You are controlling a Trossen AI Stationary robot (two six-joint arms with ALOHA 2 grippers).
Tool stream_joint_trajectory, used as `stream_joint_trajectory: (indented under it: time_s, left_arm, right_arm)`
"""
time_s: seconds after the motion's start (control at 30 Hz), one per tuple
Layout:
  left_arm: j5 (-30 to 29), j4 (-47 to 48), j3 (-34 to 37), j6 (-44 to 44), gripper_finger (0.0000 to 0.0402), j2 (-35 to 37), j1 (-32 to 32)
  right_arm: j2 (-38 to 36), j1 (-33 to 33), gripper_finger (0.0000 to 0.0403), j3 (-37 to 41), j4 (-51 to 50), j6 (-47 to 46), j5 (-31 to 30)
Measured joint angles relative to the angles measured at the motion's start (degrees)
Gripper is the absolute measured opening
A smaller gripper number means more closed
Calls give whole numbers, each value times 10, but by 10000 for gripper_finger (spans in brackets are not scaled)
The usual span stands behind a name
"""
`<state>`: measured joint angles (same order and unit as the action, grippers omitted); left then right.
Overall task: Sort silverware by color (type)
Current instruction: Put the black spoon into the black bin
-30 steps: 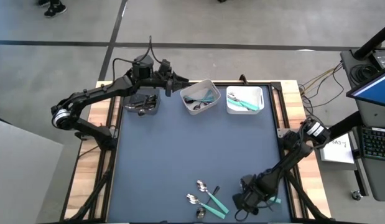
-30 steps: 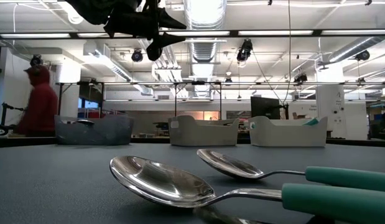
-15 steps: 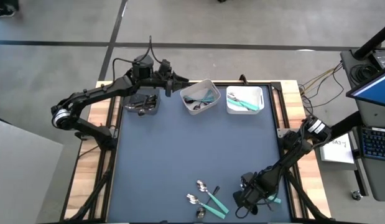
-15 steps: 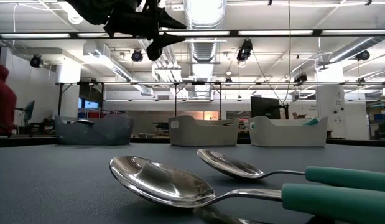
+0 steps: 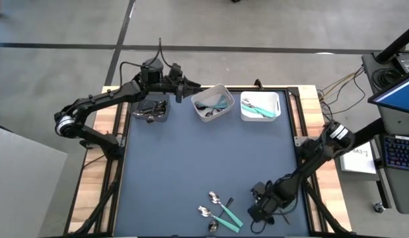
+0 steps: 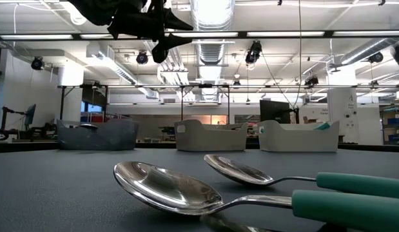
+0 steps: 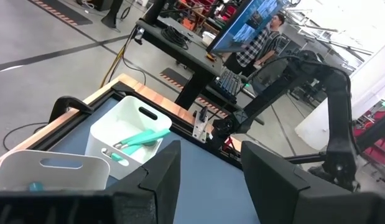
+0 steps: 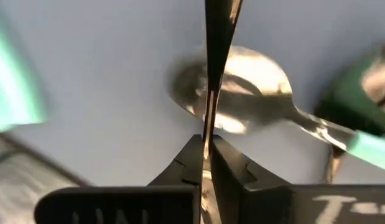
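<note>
Silverware left to sort lies in a small cluster (image 5: 219, 211) at the near edge of the blue mat, far from the two white bins (image 5: 213, 102) and the dark grey bin (image 5: 150, 109). I judge these spoons light, stiff and slick at the bowl; the teal handle is the better hold. My right gripper (image 5: 258, 210) sits just beside the cluster, fingers (image 8: 208, 155) pressed onto a thin metal edge, a spoon (image 8: 242, 93) beyond. A second ago they stood apart. My left gripper (image 5: 188, 86) hovers by the bins, fingers (image 7: 152, 186) spread, unchanged.
</note>
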<state>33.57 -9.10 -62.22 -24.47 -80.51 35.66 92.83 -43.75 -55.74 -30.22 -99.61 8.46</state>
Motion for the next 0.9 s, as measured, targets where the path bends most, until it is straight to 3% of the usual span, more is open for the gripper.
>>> stream_joint_trajectory:
  time_s: [0.27, 0.37, 0.67, 0.77, 0.9]
  left_arm:
    - [1, 8, 10, 0, 150, -4, -12]
    - [27, 30, 14, 28, 150, -18, -28]
    - [215, 32, 20, 152, 150, -80, -130]
    - [232, 9, 18, 136, 150, -89, -149]
    - [270, 61, 11, 78, 148, -90, -148]
  right_arm:
    - [-59, 14, 9, -2, -15, 113, -215]
    - [-65, 38, 9, -2, -53, 148, -271]
    - [-65, 169, 9, 1, -128, 291, -278]
    - [-65, 218, 9, 1, -127, 325, -277]
    - [-65, 267, 9, 1, -126, 344, -281]
